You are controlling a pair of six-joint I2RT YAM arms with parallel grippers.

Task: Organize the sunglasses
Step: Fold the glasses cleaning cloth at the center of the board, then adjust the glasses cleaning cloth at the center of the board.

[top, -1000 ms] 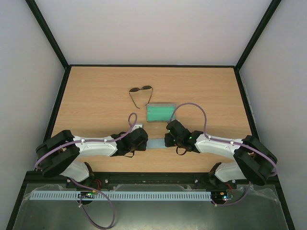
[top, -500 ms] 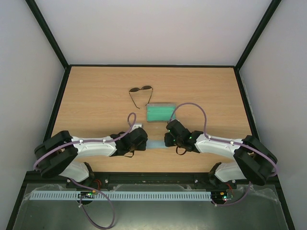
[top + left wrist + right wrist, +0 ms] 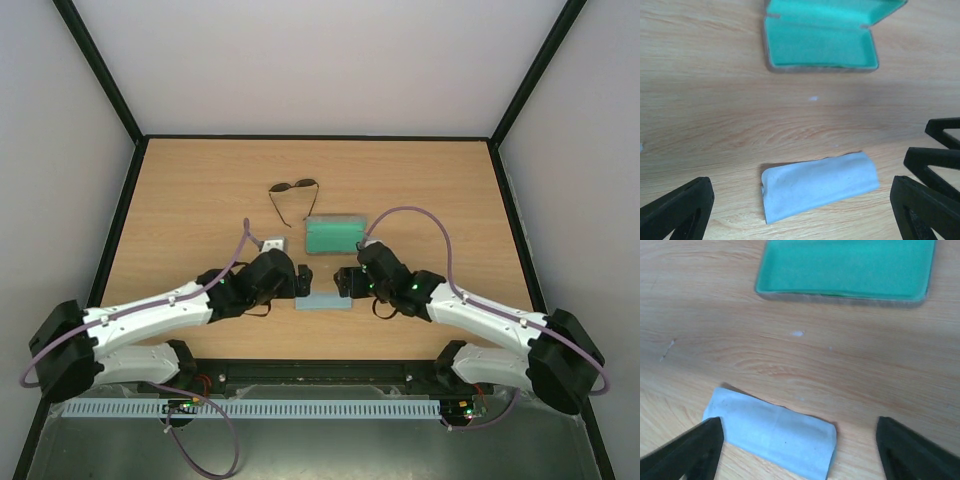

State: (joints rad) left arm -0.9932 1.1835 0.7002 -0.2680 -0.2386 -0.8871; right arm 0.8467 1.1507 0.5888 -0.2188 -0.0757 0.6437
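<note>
The sunglasses (image 3: 293,189), thin dark frame with brownish lenses, lie open on the table beyond the case and show in neither wrist view. The grey case (image 3: 335,236) (image 3: 822,40) (image 3: 845,270) lies open, its green lining up. A light blue cloth (image 3: 323,302) (image 3: 817,185) (image 3: 772,437) lies folded flat on the wood nearer the arms. My left gripper (image 3: 301,284) (image 3: 800,210) hovers open over the cloth's left end. My right gripper (image 3: 344,283) (image 3: 800,455) hovers open over its right end. Neither holds anything.
Black frame rails border the wooden table (image 3: 200,200). In the left wrist view the right gripper's dark fingers (image 3: 940,150) show at the right edge, close to my own right finger. White walls enclose the back and sides.
Both grippers have opened, let go of the cloth and lifted away from it toward the case. The cloth now lies folded and uncovered on the table.
</note>
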